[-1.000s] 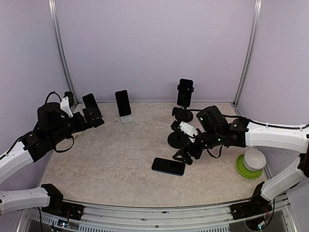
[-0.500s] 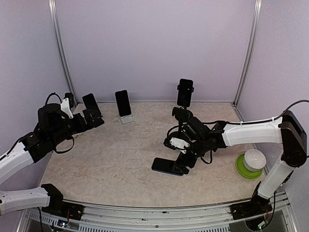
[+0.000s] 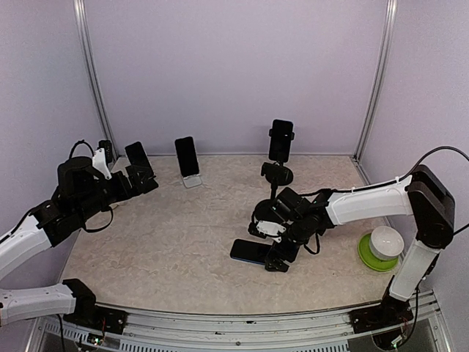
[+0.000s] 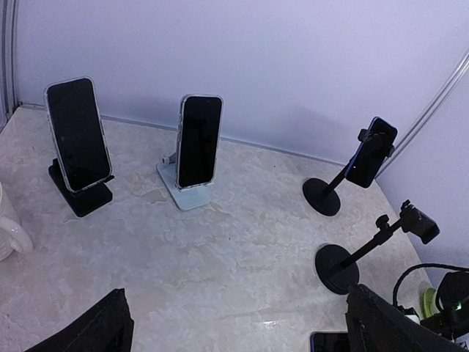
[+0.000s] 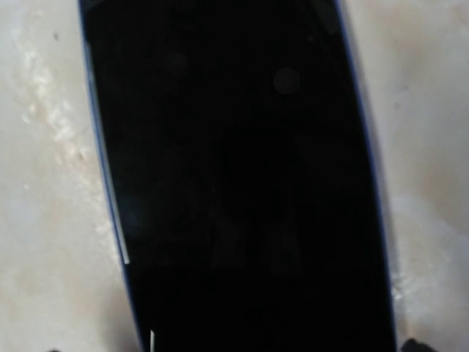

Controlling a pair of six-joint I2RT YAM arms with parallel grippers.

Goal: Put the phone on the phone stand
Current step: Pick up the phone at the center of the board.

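- The right arm is stretched from its base at the near right corner, with the elbow raised by the right wall and the forearm run leftward low over the table.
- Its wrist is bent downward, and the right gripper is held directly over the right end of the phone, jaws spread wide and not closed on it.
- The phone is seen lying flat, screen up, near the middle of the table, filling the right wrist view.
- The empty phone stand is seen upright just behind the right wrist.
- The left arm is held raised at the left side, and the left gripper is pointed toward the back wall, fingers parted wide and nothing held.
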